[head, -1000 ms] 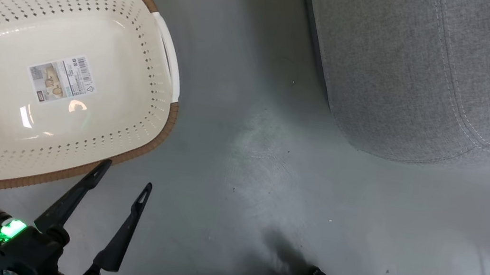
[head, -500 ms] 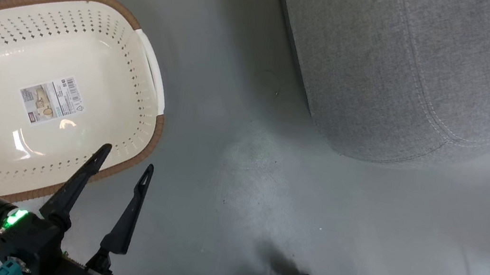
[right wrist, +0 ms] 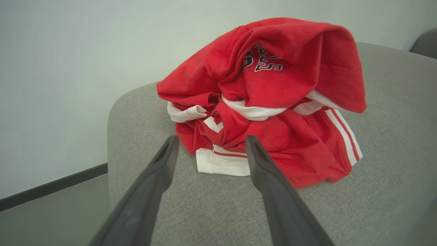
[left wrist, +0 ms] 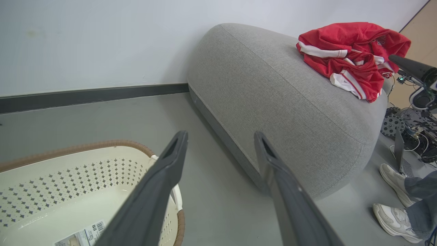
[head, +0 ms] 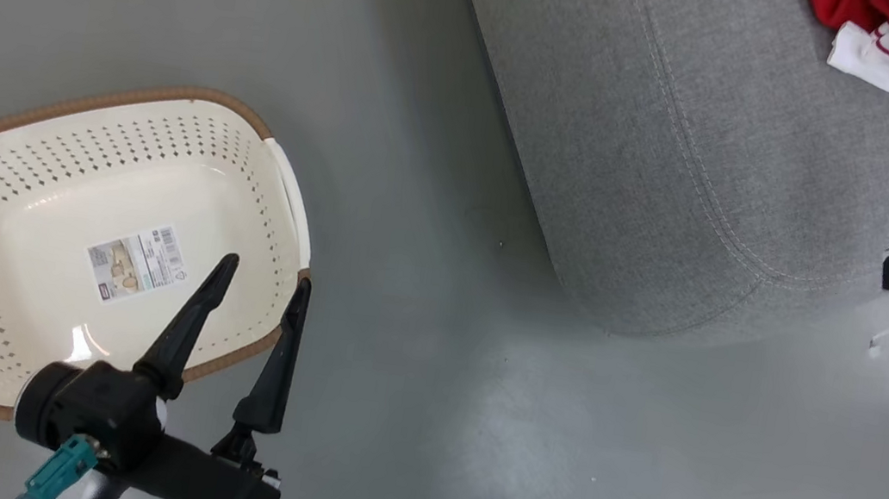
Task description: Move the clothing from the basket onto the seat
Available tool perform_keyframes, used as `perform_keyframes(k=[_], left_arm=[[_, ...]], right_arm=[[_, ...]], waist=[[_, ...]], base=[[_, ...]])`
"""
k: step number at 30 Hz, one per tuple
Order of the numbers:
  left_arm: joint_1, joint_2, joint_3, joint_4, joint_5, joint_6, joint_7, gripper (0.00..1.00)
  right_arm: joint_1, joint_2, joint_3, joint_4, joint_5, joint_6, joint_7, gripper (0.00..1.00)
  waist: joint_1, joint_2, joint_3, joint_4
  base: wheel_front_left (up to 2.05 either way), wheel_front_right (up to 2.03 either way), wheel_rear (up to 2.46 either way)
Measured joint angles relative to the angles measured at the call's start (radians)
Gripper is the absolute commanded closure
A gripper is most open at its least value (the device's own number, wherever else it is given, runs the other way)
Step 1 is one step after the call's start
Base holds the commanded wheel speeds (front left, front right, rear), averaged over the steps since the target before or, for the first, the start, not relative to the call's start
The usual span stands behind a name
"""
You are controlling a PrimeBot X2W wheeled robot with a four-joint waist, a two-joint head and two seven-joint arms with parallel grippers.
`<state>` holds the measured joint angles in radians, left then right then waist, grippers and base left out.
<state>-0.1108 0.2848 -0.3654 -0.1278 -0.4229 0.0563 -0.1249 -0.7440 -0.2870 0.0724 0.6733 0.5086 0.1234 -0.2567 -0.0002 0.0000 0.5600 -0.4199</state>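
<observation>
- While its two long dark fingers stand wide apart with nothing between them, the right gripper [right wrist: 211, 138] points at the near hem of the clothing [right wrist: 273, 85]. Whether the tips touch the cloth cannot be told.
- The clothing, a crumpled red heap with white trim, stripes and dark lettering folded on top, lies on the seat [right wrist: 392, 136]. It sits close to the seat's rounded end, with bare grey fabric on the gripper's side and to the right in the right wrist view.
- From the head view, a stitched seam [head: 683, 161] follows the seat's curved edge, which drops to the floor [head: 413, 350]. A broad open strip of grey floor lies between the seat and the basket [head: 171, 91].
- The left gripper [head: 267, 271], fingers likewise spread and empty, hangs at the basket's near right side. One finger is over the inside and the other over the brown rim.
- The basket stands on the floor well apart from the seat, and a label sticker [head: 135, 263] shows on its inner bottom.
- In the left wrist view, a dark baseboard [left wrist: 85, 97] runs along the white wall [left wrist: 102, 41] behind both. A person's pale shoes [left wrist: 392, 215] stand on the floor near the seat's corner.
</observation>
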Motion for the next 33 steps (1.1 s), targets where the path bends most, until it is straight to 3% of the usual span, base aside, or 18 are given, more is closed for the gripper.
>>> perform_keyframes(k=[9, 19, 33], left_arm=[[-0.049, -0.122, 0.023, 0.155, -0.039, 0.024, -0.081, 0.00], [-0.025, -0.166, 0.091, 0.311, -0.078, 0.040, -0.108, 0.00], [0.020, -0.186, 0.077, 0.472, -0.075, 0.039, -0.119, 0.00]], right_arm=[[0.172, 0.055, 0.064, -0.124, 0.002, 0.000, 0.000, 0.00], [0.265, 0.072, 0.165, -0.128, -0.035, 0.000, 0.000, 0.00], [0.540, 0.103, 0.137, -0.107, -0.036, 0.000, 0.000, 0.00]], waist=[[-0.0001, 0.0000, -0.109, 0.073], [0.0001, -0.0001, -0.234, 0.198], [0.0000, -0.0001, -0.421, 0.391]], base=[[0.00, 0.00, 0.00], [0.00, 0.00, 0.00], [0.00, 0.00, 0.00]])
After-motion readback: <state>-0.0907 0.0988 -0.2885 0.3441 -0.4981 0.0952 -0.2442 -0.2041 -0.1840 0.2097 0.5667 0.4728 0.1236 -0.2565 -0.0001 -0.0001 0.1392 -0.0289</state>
